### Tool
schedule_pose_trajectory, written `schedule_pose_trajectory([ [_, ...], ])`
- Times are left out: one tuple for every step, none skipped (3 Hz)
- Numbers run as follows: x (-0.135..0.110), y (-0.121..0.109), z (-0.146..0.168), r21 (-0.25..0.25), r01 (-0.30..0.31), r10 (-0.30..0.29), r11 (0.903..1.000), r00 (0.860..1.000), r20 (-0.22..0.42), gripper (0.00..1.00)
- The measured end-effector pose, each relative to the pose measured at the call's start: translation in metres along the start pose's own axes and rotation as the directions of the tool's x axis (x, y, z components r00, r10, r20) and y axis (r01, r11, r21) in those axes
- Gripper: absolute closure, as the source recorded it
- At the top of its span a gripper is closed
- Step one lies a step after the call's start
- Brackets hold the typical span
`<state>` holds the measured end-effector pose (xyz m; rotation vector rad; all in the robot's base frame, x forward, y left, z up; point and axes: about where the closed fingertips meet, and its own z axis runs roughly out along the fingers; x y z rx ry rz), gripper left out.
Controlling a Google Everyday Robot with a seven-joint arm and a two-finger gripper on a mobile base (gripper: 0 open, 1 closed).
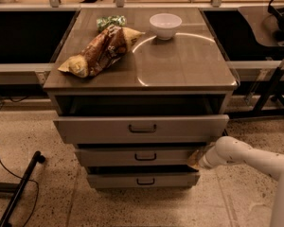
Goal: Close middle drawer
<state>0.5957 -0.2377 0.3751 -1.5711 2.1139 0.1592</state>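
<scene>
Three drawers stand ajar; middle drawer [132, 156] is second down, slightly pulled out. Gripper [195, 160] sits at its front panel's right end; whether it is open or closed cannot be told. Push should probably go straight inward, square to the panel, since off-centre contact risks skewing it.

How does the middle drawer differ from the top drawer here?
The top drawer has a taller, wider front than the middle drawer. The top drawer is pulled out further than the middle drawer. The gripper sits at the middle drawer's right end, not at the top drawer. Both are grey-beige and partly open.
</scene>
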Motion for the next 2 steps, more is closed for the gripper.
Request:
schedule_pose_trajectory([
  [0.0013,0.0002,-0.0007,0.004,-0.002,0.002,1.0,1.0,0.003,1.0],
  [0.0012,-0.0012,-0.0036,0.003,0.001,-0.001,1.0,1.0,0.011,1.0],
])
